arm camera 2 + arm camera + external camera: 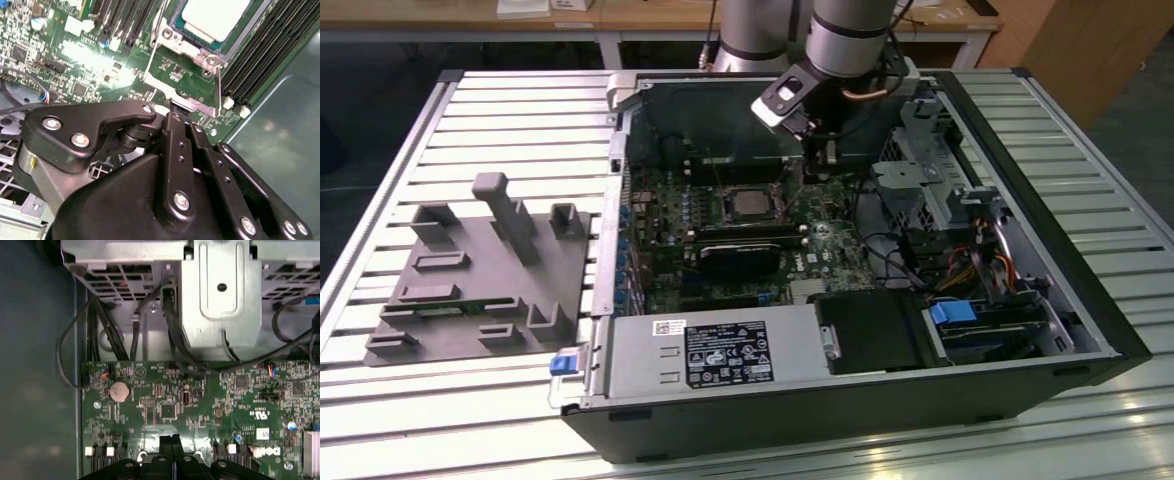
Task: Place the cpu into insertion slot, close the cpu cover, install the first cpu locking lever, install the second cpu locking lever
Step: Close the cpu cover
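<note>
The cpu (747, 204), a small silver square, lies in the insertion slot (718, 205) on the green motherboard inside the open computer case. In the second wrist view the cpu (215, 15) has the silvery cpu cover (192, 49) tilted open beside it, and a thin wire locking lever (218, 87) runs along the socket's side. My gripper (821, 178) hangs just to the exterior view's right of the slot. Its black fingers meet tip to tip in both wrist views, gripper (172, 441) and gripper (175, 110), close to the lever's bent end. Whether they touch the lever is hidden.
A black block (744, 258) sits on the board near the slot. A drive cage (927, 150) and loose cables (894, 250) crowd the exterior view's right. A power supply (707, 355) fills the case front. A grey fixture (480, 270) stands outside on the slatted table (400, 150).
</note>
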Robot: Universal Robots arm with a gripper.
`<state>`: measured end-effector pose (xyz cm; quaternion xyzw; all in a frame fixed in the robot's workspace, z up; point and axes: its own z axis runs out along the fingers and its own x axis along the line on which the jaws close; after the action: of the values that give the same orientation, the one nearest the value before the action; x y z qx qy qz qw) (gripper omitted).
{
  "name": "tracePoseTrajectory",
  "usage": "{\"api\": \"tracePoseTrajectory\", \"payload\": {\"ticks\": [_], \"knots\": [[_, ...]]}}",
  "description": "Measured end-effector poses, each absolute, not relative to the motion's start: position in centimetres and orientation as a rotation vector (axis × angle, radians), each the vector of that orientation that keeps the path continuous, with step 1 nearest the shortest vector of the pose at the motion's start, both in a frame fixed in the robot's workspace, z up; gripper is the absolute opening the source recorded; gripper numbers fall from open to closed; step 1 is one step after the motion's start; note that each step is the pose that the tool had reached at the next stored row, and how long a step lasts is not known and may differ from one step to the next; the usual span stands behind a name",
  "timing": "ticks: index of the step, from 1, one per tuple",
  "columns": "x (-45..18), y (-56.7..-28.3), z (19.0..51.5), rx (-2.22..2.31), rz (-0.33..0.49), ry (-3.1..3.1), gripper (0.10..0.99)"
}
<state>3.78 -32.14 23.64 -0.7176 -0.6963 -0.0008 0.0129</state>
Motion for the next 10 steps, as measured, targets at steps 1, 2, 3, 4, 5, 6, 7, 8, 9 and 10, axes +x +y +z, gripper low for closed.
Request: {"api": "tracePoseTrajectory", "payload": {"ticks": [1, 2, 3, 4, 5, 6, 7, 8, 9, 10], "knots": [[3.5, -32.1, 23.6, -2.237, -0.004, -2.171, 0.106], [3.3, -32.1, 23.6, -2.238, -0.007, -2.171, 0.106], [3.1, -32.1, 23.6, -2.239, -0.009, -2.173, 0.106], [2.8, -32.1, 23.6, -2.24, -0.011, -2.173, 0.106], [2.6, -32.1, 23.6, -2.241, -0.013, -2.174, 0.106], [2.4, -32.1, 23.6, -2.242, -0.015, -2.175, 0.106], [2.2, -32.1, 23.6, -2.243, -0.018, -2.176, 0.106], [1.9, -32.1, 23.6, -2.244, -0.02, -2.177, 0.106], [1.7, -32.1, 23.6, -2.244, -0.022, -2.178, 0.106], [1.5, -32.1, 23.6, -2.245, -0.024, -2.179, 0.106]]}}
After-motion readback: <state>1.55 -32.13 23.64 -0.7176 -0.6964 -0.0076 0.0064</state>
